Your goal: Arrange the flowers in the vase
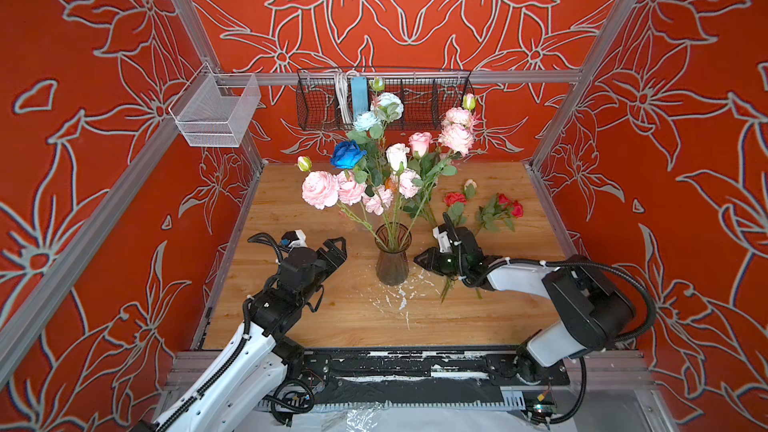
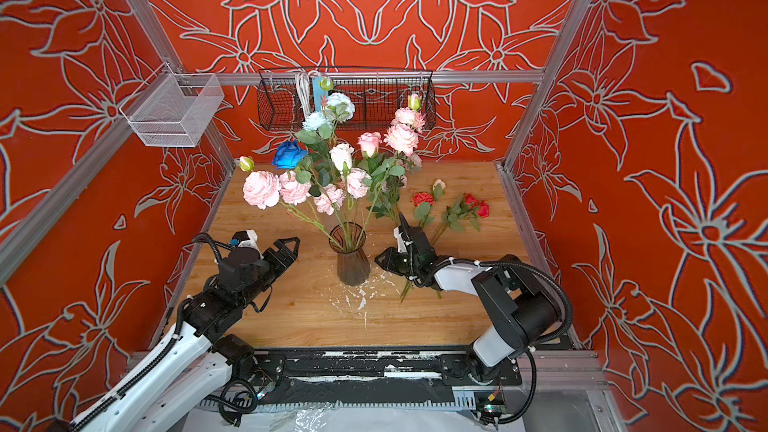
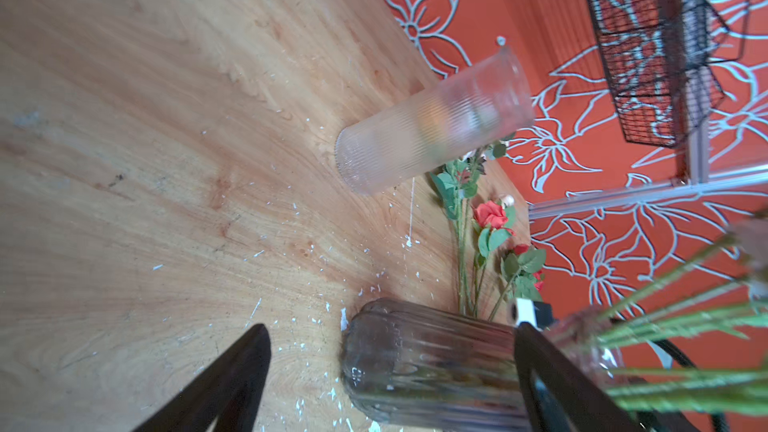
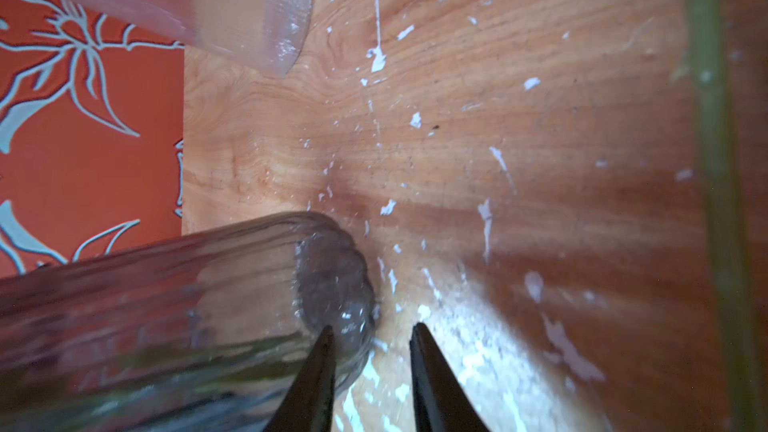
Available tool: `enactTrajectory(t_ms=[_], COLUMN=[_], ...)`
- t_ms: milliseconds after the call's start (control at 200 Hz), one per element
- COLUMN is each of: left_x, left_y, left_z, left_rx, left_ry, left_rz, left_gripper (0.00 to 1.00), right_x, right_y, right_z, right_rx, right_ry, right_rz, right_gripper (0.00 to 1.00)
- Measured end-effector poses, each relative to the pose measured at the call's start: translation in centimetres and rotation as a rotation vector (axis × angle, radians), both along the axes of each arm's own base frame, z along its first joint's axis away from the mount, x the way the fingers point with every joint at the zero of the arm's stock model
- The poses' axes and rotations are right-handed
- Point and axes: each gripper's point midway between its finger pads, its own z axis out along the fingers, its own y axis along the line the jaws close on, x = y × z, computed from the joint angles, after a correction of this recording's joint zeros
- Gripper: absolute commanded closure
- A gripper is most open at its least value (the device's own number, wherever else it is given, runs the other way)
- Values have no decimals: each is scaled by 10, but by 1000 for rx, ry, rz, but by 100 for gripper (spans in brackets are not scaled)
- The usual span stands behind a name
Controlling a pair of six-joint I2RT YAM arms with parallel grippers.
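Observation:
A dark ribbed glass vase (image 1: 392,259) (image 2: 353,261) stands mid-table and holds the flowers (image 1: 376,168) (image 2: 324,172): pink, white, pale blue and one deep blue. More flowers, red ones (image 1: 454,199) (image 2: 478,206) (image 3: 490,214), lie on the wood to the right, their stems running under the right arm. My left gripper (image 1: 337,245) (image 3: 391,326) is open just left of the vase (image 3: 432,363), apart from it. My right gripper (image 1: 419,261) (image 4: 372,328) points at the vase's base (image 4: 332,284) from the right, jaws narrowly open with nothing between them.
A clear ribbed glass cylinder (image 3: 432,126) (image 4: 208,6) stands behind the vase, hidden by blooms in both top views. A black wire basket (image 1: 415,110) and a white mesh basket (image 1: 216,112) hang on the frame. White flecks (image 1: 395,297) dot the wooden table (image 1: 332,317).

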Motion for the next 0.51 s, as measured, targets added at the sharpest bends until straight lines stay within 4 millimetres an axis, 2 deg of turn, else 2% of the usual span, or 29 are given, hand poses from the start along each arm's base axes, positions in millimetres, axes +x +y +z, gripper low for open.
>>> enactTrajectory(t_ms=[220, 345, 505], left_x=[-8, -13, -27], left_y=[-1, -5, -8], left_z=[-2, -5, -18], left_rx=[32, 24, -12], left_ry=[6, 6, 11], left_rz=[-38, -71, -111], left_gripper=[9, 9, 10], right_x=[-6, -5, 6], right_y=[15, 24, 43], right_z=[-15, -9, 5], right_rx=[-11, -8, 13], right_ry=[43, 37, 5], right_rz=[18, 22, 22], right_gripper=[69, 69, 69])
